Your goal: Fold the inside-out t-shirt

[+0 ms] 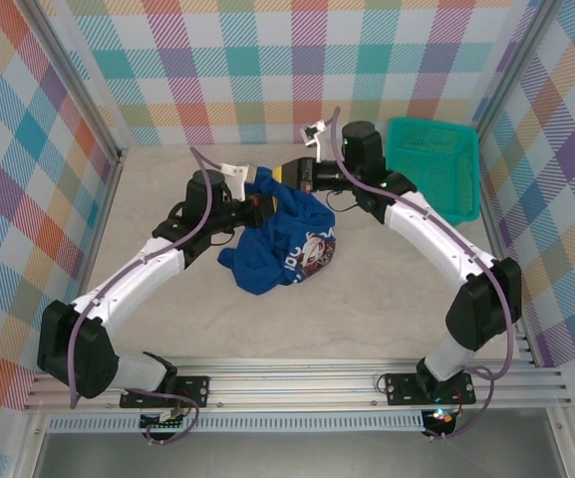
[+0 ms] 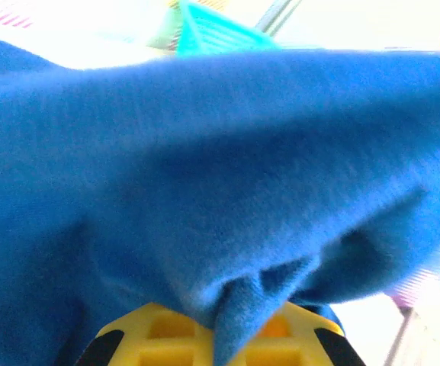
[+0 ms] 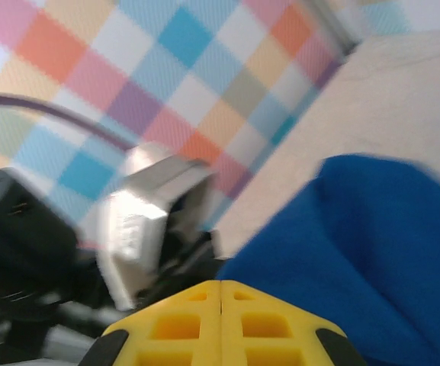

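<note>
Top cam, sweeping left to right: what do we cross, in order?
left arm shoulder → left arm wrist → t-shirt → right arm wrist → basket

The t-shirt (image 1: 267,261) is royal blue, its graphic (image 1: 314,251) white, perhaps reddish; basket (image 1: 436,164) teal, walls (image 1: 237,70) pastel plaid, finger pads (image 3: 174,329) yellow.

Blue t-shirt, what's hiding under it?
Under the bunched t-shirt, the left gripper pinches a fold of the cloth that drapes over it. The table beneath the heap is covered, so whatever lies there cannot be seen.
</note>
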Motion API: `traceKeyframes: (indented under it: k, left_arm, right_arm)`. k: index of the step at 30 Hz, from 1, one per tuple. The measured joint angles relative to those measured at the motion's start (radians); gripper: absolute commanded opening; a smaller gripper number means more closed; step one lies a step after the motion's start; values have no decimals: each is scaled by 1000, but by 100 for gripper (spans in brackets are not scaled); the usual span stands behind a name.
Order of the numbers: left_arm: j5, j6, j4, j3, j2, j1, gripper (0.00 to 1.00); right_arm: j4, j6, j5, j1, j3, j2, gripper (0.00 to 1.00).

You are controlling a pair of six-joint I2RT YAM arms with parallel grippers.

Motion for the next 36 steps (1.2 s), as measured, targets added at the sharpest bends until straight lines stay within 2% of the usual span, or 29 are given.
traceKeyframes:
  k: [3,5,9,13,14,15,18,21,27,28,31,36]
  left_arm:
    - [72,-63,35,-13,-59,36,0]
    - [106,-92,48,-13,-101,50,0]
    - [166,-106,64,-14,-153,54,0]
    - [200,-94,59,-14,-157,54,0]
    - [208,-87,55,-14,-157,54,0]
    - [215,-80,53,-14,-158,54,0]
    - [219,-61,53,-18,-158,54,0]
    - [190,-46,31,-28,-160,54,0]
    - [-19,-24,-99,-64,-216,54,1]
    - [-45,-19,-120,-73,-226,54,5]
    - [-79,11,-162,-108,-238,51,26]
    - [-96,50,-203,-190,-267,51,50]
  right_arm:
    - [-128,-119,152,-12,24,-32,42]
    - [-155,-195,217,-17,-29,-93,48]
    - [-150,-315,239,16,-224,-257,57]
    - [-133,-373,212,66,-311,-308,59]
    - [-119,-380,201,72,-317,-302,56]
    - [-104,-384,192,74,-319,-291,48]
    - [-66,-394,166,72,-317,-257,15]
    - [-66,-415,172,72,-312,-230,0]
    - [-61,-433,206,29,-354,-297,0]
    - [-53,-431,202,18,-365,-315,0]
    - [-18,-419,159,-3,-381,-353,0]
    - [-3,-436,92,-8,-373,-335,0]
